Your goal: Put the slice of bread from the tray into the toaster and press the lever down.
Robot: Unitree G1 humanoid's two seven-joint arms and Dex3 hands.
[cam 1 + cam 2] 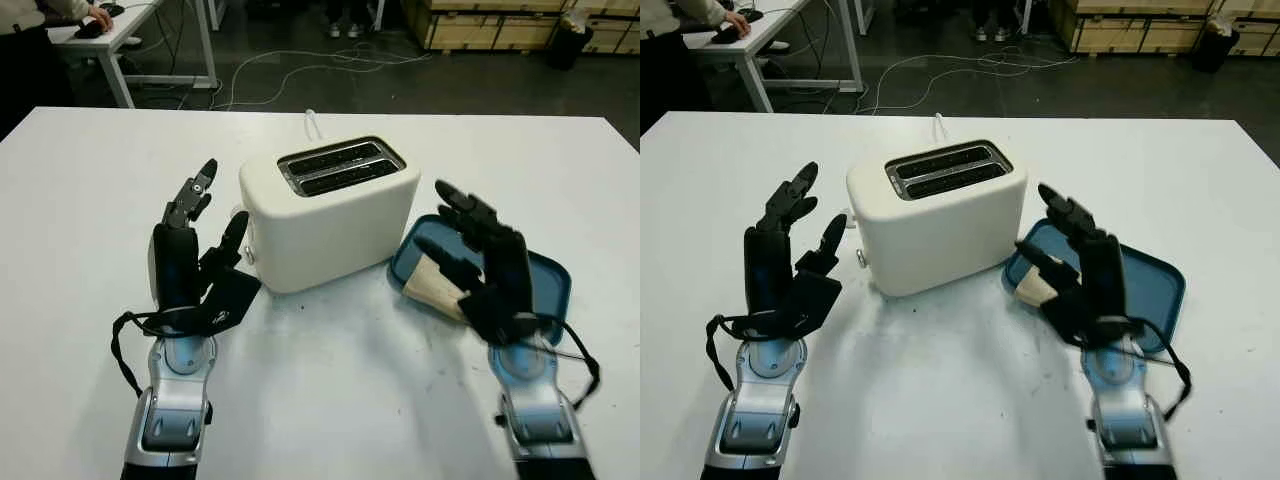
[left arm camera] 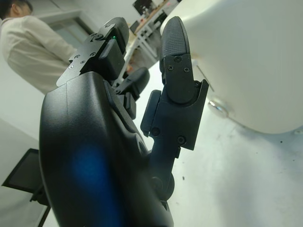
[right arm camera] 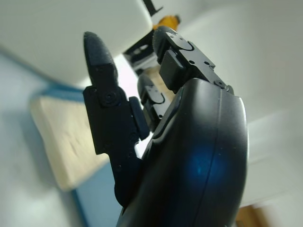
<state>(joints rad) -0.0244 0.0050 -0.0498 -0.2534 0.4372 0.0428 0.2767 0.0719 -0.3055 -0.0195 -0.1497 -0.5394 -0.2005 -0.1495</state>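
Pale bread slice [image 1: 432, 281] lies in blue tray [image 1: 553, 284]; white toaster [image 1: 330, 213] beside.

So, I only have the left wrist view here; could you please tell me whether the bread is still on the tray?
Observer: Yes, the slice of bread lies on the blue tray, right of the toaster.
Operator: Does the right hand hold it?
Observer: No, the right hand is open above it.
Operator: Are the toaster's slots free?
Observer: Both slots look empty.
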